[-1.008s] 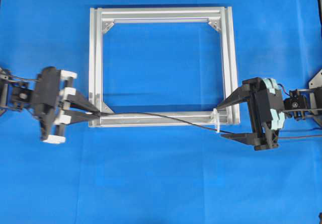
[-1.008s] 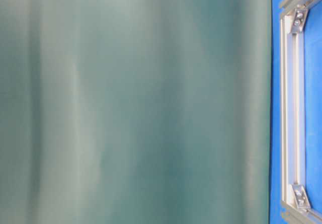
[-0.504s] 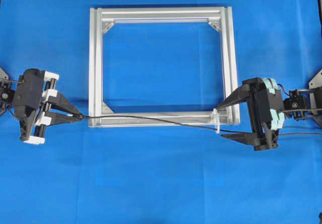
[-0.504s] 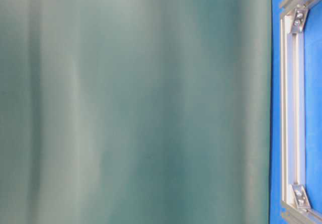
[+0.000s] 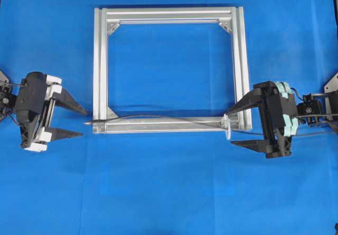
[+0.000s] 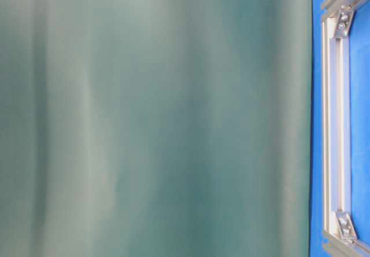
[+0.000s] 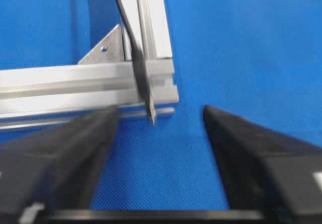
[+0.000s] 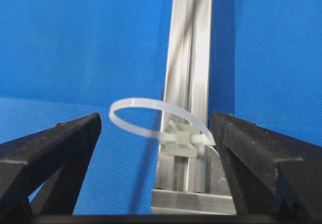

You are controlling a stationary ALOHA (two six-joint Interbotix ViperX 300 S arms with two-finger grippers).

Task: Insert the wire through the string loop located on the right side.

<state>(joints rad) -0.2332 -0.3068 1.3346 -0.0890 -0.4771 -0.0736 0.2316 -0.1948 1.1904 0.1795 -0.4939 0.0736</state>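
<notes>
A square aluminium frame point(image 5: 169, 16) lies on a blue table point(image 5: 169, 193), seen from overhead. At the left edge of the picture the left gripper point(image 5: 79, 123) points right, its two black fingers spread wide apart and holding nothing. The wire point(image 5: 158, 119), a thin black cable, lies free along the frame's bottom bar. Its silver plug tip point(image 5: 88, 123) pokes just past the frame's lower left corner, between the open fingers without touching them.

At the right, the right gripper point(image 5: 235, 125) also stands fully open and empty, its fingers straddling the string loop point(image 5: 227, 125) at the lower right corner of the frame. The wire runs to that loop and on toward the right edge. In the right wrist view the loop point(image 8: 151, 114) shows as a whitish tie ring on the bar; the wire inside it cannot be made out there.

The table-level view shows mostly a blurred green surface.

Judged from here, the unheld wire could spring or slide back along the bar, since nothing grips it. If either arm brushes the cable while moving away, it could drag it out of the loop.
</notes>
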